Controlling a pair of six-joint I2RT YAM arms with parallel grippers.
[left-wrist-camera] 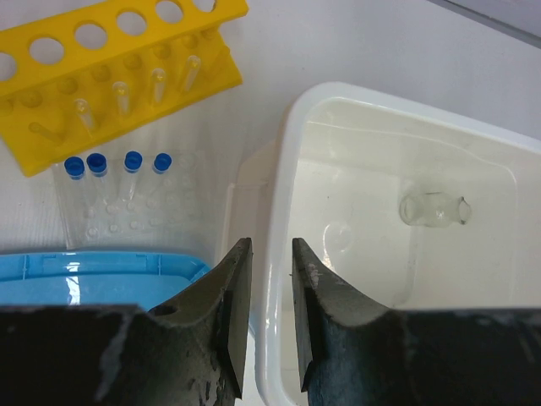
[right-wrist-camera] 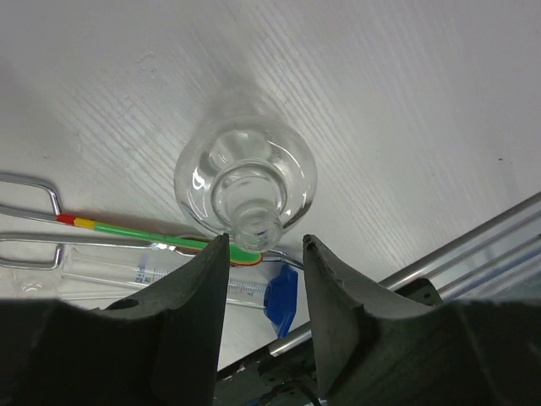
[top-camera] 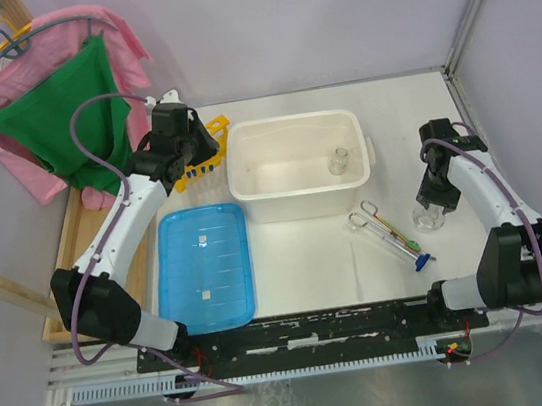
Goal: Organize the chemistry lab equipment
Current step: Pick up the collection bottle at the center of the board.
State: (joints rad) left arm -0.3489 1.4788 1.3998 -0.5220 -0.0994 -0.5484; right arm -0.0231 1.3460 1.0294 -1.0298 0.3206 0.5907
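1. Now the right gripper (right-wrist-camera: 264, 241) is hovering, jaws spread, directly above the upright glass flask (right-wrist-camera: 245, 173), which is standing on the table (right-wrist-camera: 406, 101) near the green-tipped rod (right-wrist-camera: 152, 237).
2. Its neck is pointing straight up between the fingertips, apparently untouched; this arm is nearer.
3. The left gripper (left-wrist-camera: 270, 245) is hanging narrowly parted and empty over the white tub's rim (left-wrist-camera: 286, 169).

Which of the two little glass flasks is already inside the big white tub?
The flask toward the right end of the white tub. The other flask stands upright on the table, directly under the right gripper.
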